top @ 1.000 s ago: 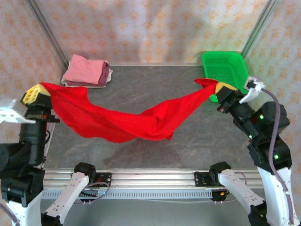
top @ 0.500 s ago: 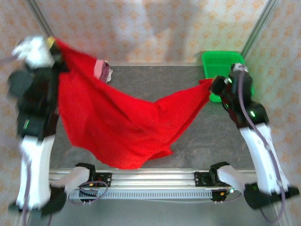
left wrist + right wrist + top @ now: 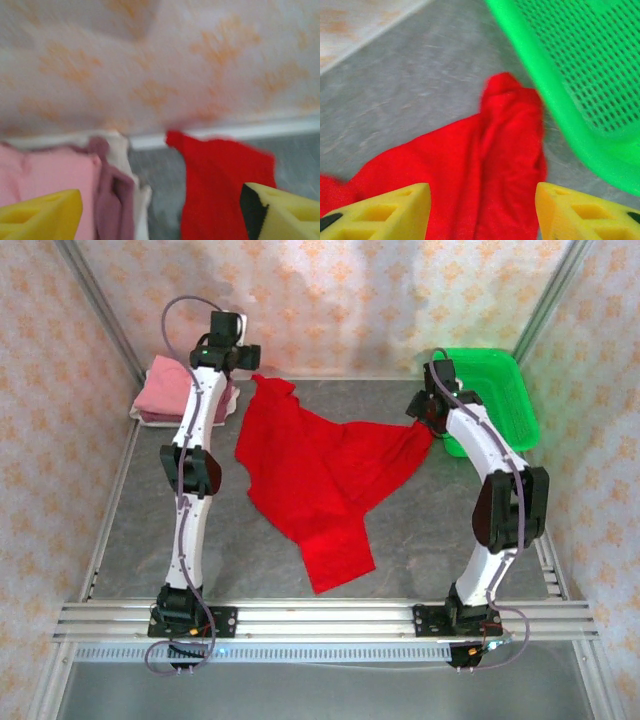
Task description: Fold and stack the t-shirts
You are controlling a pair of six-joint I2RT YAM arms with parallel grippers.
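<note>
A second ago I had the red t-shirt [image 3: 310, 470] strung in the air between the two tools, sagging in the middle. Half a second ago the left arm was swinging up and back with its corner. Now both arms are stretched out toward the far end and the shirt is down on the bench [image 3: 420, 530]. It lies spread, though rumpled, from a far-left corner near the back wall across to the right. One part trails toward the near rail.

The left tool [image 3: 243, 360] sits above the shirt's far-left corner. In its wrist camera the left tool [image 3: 161, 205] has its yellow fingers set wide apart with nothing clamped between them. The red cloth [image 3: 215, 190] lies ahead, beside the right finger.

The right tool [image 3: 425, 415] is over the shirt's right-hand corner, just beside the green basket [image 3: 500, 390]. From its wrist, the right tool [image 3: 482, 200] is likewise spread wide, and the red fabric [image 3: 485, 150] lies loose on the bench between the fingers, its tip close to the basket's rim [image 3: 580, 125].

The folded stack [image 3: 165, 395] of pink, mauve and whitish shirts has stayed in the far-left corner. It appears again [image 3: 45, 170] left of the red cloth, a strip of bare bench between them.
</note>
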